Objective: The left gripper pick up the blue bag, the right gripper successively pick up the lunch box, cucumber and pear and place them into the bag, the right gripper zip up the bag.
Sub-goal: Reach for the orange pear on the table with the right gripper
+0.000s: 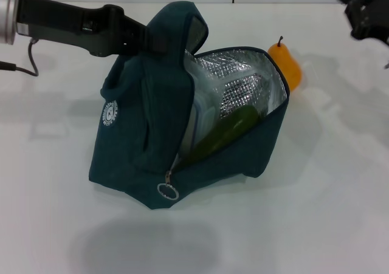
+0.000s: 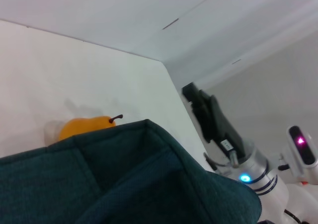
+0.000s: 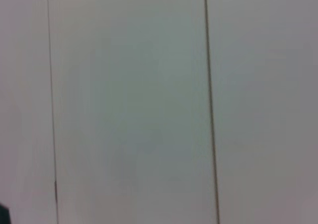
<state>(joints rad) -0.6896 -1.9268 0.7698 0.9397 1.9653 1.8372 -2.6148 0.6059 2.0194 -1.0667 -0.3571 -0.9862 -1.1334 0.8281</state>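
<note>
Overhead, the left gripper (image 1: 149,40) is clamped on a handle of the blue bag (image 1: 140,140), which already holds the lunch box (image 1: 203,113) and cucumber (image 1: 228,128). Behind it the pear (image 1: 287,64) waits: firm, smooth, probably slippery, best pinched across its belly. The left wrist view shows the pear (image 2: 84,127) beyond the fabric, right gripper (image 2: 211,117) raised well away, fingers unreadable. The right wrist view shows only wall.

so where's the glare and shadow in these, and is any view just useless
Head view: glare on the foil lining of the blue bag, soft shadow on the table before it. Left wrist view: pear casts a faint shadow. Right wrist view: only blank, blurred panels.
</note>
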